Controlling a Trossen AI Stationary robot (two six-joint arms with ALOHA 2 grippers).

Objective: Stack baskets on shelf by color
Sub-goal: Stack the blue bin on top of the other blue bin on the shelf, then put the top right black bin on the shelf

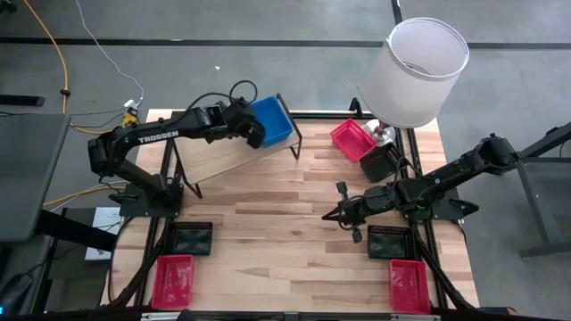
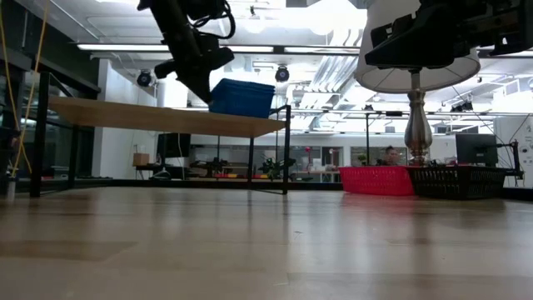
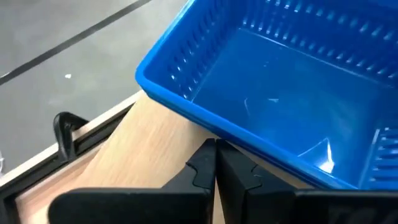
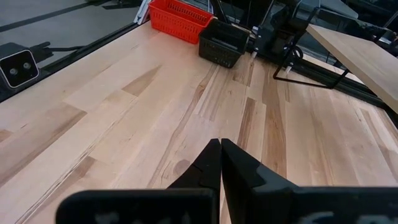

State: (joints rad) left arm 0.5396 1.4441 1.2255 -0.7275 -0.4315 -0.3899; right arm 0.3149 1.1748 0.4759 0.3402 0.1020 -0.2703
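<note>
A blue rectangular plastic basket (image 1: 271, 121) with ribbed sides sits at one end of the light wooden plank shelf (image 1: 227, 153) on its thin black frame, its far corner cut off in the left wrist view. The left gripper (image 1: 259, 138), fingers pressed together and holding nothing, sits just beside the basket's near rim. A red mesh basket (image 1: 351, 138) and a black one (image 1: 378, 163) lie on the striped wooden desk (image 1: 285, 232), beside a lamp with a white lampshade (image 1: 414, 71). The right gripper (image 1: 328, 215) hovers closed and empty over the mid-desk.
</note>
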